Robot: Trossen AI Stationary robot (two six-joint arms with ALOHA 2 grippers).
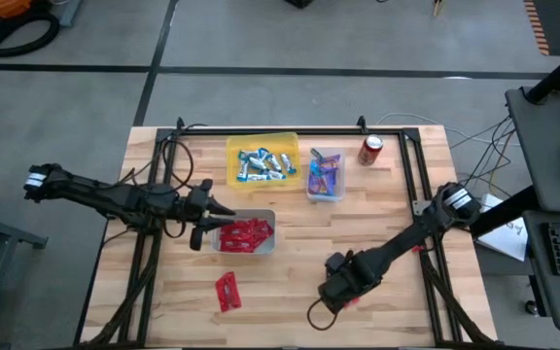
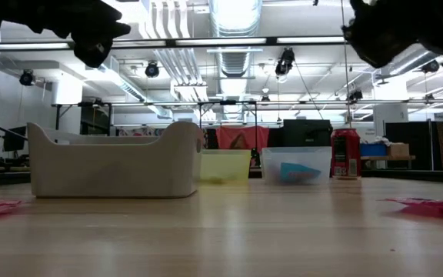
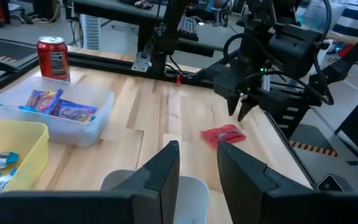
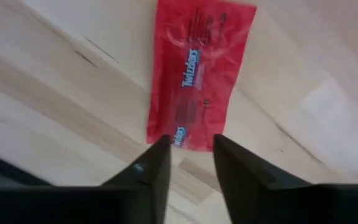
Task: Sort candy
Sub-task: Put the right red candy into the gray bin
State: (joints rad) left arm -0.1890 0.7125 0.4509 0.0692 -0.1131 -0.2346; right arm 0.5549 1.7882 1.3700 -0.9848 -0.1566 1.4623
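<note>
From above, the left pincer [image 1: 224, 211] hangs at the rim of the grey bin [image 1: 268, 243] of red packets, while the right pincer [image 1: 336, 297] hovers over the bench [image 1: 290, 292]. A loose red packet [image 1: 227, 291] lies near the front. The left wrist view shows parted fingers [image 3: 166, 168], nothing held. The right wrist view shows slightly parted, empty fingers [image 4: 156, 165] just above a red Twizzlers packet [image 4: 197, 71].

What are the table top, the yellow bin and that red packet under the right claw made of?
Table top: pale wood planks, visible grain and seams. Yellow bin: likely plastic, smooth and slightly translucent. Red packet: thin glossy plastic film, wrinkled, with printed lettering; the right gripper hovers over it, apart.
</note>
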